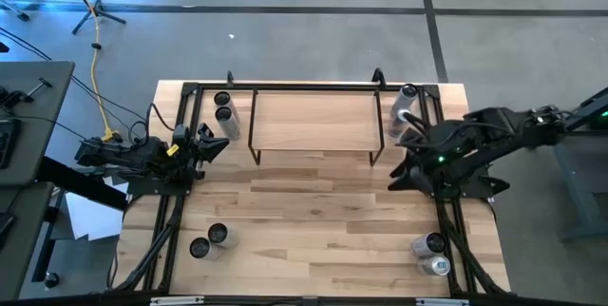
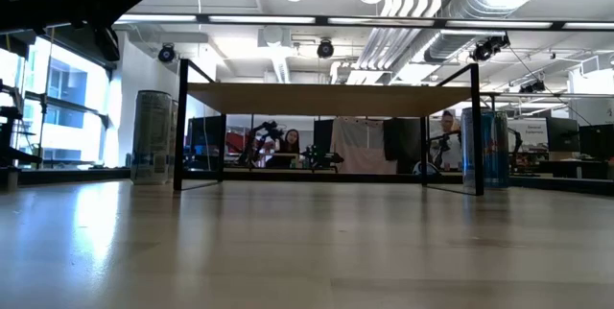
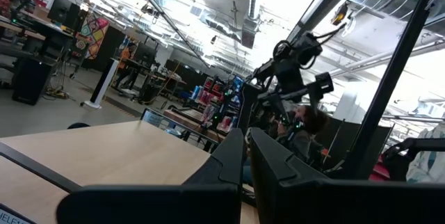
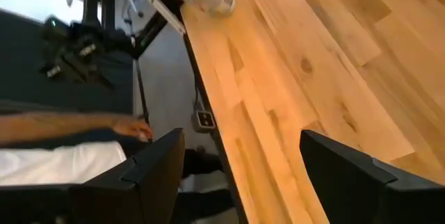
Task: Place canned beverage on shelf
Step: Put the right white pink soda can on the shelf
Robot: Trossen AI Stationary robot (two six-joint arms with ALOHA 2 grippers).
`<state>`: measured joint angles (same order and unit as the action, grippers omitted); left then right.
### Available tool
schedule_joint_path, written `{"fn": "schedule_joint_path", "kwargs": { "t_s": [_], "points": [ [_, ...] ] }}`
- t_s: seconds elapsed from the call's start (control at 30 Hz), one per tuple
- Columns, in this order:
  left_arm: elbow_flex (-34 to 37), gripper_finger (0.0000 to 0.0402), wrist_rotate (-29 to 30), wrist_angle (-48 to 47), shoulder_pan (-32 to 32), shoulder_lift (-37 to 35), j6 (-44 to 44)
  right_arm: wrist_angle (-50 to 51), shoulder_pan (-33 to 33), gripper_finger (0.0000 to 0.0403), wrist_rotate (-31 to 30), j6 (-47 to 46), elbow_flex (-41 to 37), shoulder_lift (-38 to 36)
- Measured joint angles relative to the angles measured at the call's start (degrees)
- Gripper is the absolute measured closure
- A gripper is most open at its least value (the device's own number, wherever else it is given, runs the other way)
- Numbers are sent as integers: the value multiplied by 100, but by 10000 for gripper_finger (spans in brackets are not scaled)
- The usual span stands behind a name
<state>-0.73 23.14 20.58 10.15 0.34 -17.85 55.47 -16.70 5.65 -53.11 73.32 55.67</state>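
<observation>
Right hand (image 1: 397,175) open, empty, beside shelf (image 1: 313,121) edge.

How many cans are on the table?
8: two left of the shelf, two right of it, two near the front left, two near the front right. The arms may hide more.

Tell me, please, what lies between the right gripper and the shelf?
In the high view, nothing stands between the open right gripper and the shelf; two cans stand beside the shelf's right end.
</observation>
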Motion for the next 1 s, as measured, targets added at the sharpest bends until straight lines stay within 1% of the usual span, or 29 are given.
{"fn": "schedule_joint_path", "kwargs": {
  "t_s": [0.1,0.17,0.23,0.27,0.33,0.47,0.53,0.67,0.8,0.9,1.0],
  "points": [
    [0,398,-1,0,0,1,0,-11,-18,132,-36,641,0,97],
    [1,398,-1,0,0,1,0,-92,16,132,-282,1011,0,154],
    [0,398,-2,2,0,0,0,-151,25,132,-549,889,0,223],
    [0,398,0,0,0,2,0,-132,21,132,-563,816,0,259],
    [0,398,-2,1,0,2,0,-132,20,132,-419,815,0,336],
    [1,398,-1,0,0,1,0,-130,14,132,207,928,-2,503],
    [0,398,-2,0,0,2,0,-126,14,132,289,870,-2,576],
    [0,398,0,0,0,2,0,-24,16,128,262,811,-4,688],
    [2,398,-2,0,0,2,0,270,16,105,144,696,-7,747],
    [0,398,-2,0,0,1,0,591,16,71,146,550,-7,763],
    [1,398,-2,0,0,0,0,967,19,35,457,418,-9,761]
  ]
}}
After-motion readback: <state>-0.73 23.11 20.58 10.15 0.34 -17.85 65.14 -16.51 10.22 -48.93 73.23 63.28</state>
